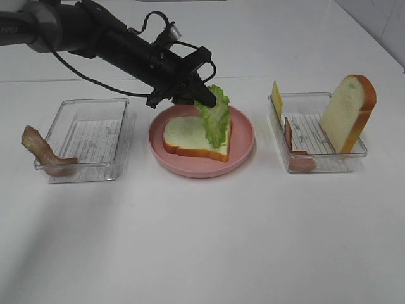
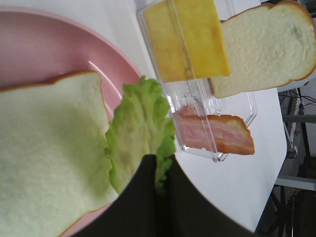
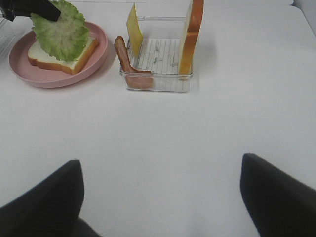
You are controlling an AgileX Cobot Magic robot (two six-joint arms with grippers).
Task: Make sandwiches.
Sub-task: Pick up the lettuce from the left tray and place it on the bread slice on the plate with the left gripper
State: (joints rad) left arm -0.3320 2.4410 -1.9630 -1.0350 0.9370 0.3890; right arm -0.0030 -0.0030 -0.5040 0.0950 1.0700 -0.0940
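Observation:
A white bread slice (image 1: 182,135) with orange-brown crust lies flat on the round pink plate (image 1: 243,151). My left gripper (image 1: 201,98) is shut on a ruffled green lettuce leaf (image 1: 216,118) and holds it upright, its lower edge touching the slice. In the left wrist view the gripper (image 2: 159,167) pinches the lettuce (image 2: 140,131) beside the bread (image 2: 49,158). My right gripper (image 3: 160,197) is open and empty over bare table, out of the high view. A second bread slice (image 1: 348,113), a yellow cheese slice (image 1: 276,98) and a bacon strip (image 1: 292,143) stand in the right tray (image 1: 316,166).
A clear tray (image 1: 88,136) at the left has a second bacon strip (image 1: 43,151) draped over its front left corner. The left arm (image 1: 95,31) reaches in from the upper left. White table surface lies in front of the plate and trays.

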